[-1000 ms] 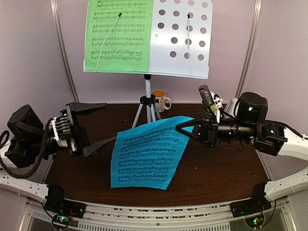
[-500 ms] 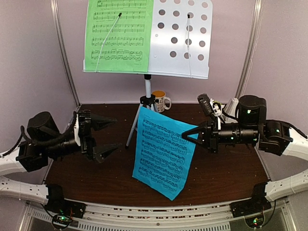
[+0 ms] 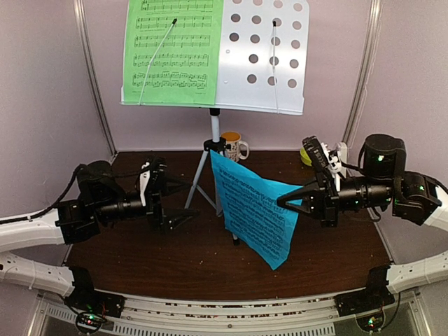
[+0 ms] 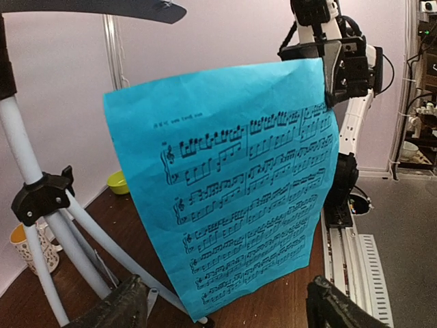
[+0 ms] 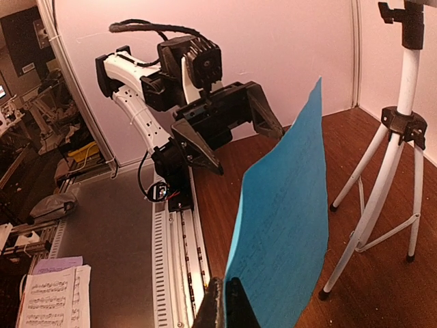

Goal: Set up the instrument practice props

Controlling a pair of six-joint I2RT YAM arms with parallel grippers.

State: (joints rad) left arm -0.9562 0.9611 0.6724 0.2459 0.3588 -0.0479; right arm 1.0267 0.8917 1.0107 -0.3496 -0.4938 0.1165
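Observation:
The pale grey perforated music stand (image 3: 262,56) rises on its silver tripod (image 3: 212,150) at the back. A green music sheet (image 3: 173,52) covers its left half. A blue music sheet (image 3: 255,210) hangs upright over the table, pinched at a top corner by my right gripper (image 3: 283,203), which is shut on it. In the right wrist view that gripper (image 5: 225,301) clamps the blue sheet's (image 5: 287,212) edge. My left gripper (image 3: 190,203) is open and faces the sheet from the left. In the left wrist view its gripper (image 4: 225,311) frames the printed blue sheet (image 4: 239,184) without touching it.
A patterned mug (image 3: 233,145) stands behind the tripod, and a small green bowl (image 3: 306,155) sits at the back right. A white object (image 3: 341,149) shows partly behind the right arm. The tripod legs (image 4: 41,198) spread just right of the left gripper.
The right gripper has kept the blue sheet hanging, and moved it right. The left arm has swung inward to point at the sheet, its jaws a little wider.

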